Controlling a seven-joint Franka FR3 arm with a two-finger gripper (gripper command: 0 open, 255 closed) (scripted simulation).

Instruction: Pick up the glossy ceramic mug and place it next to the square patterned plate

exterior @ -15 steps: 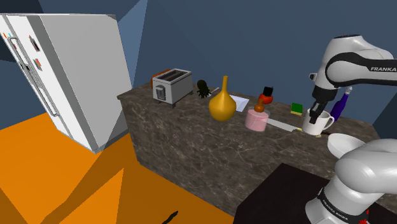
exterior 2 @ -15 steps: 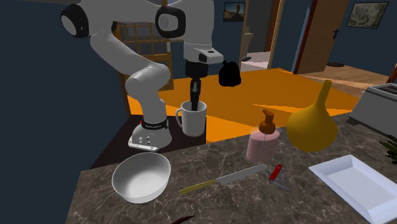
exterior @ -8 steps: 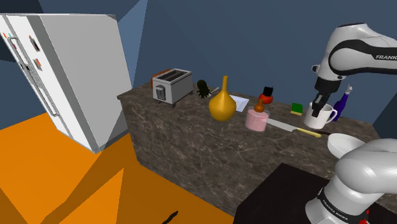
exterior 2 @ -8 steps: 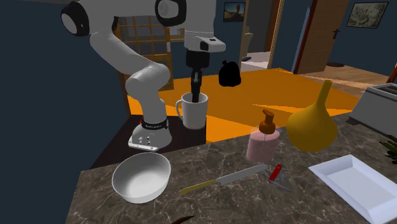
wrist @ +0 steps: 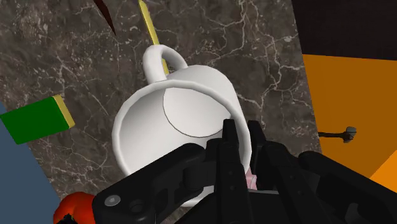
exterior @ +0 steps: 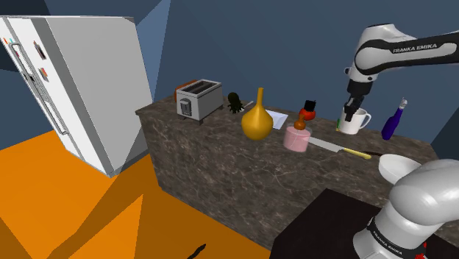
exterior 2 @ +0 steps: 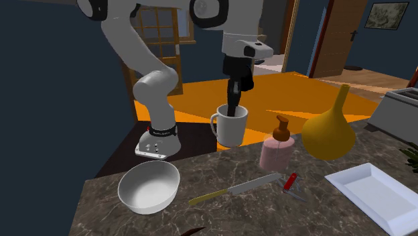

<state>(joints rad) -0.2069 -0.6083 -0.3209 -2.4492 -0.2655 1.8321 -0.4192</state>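
Note:
A glossy white mug hangs in the air over the dark marbled counter, handle toward the shoulder view's right. My black gripper is shut on its rim from above. In the wrist view one finger reaches inside the mug and the other sits outside the wall. The square white plate lies flat farther along the counter, behind the yellow gourd vase.
Between mug and plate stand a pink soap dispenser and a red object. A knife, white bowl, green sponge, purple bottle, toaster and fridge are around.
The gripper has lifted the mug off the counter and carried it toward the shoulder view's left, the second exterior view's right, closer to the soap dispenser.

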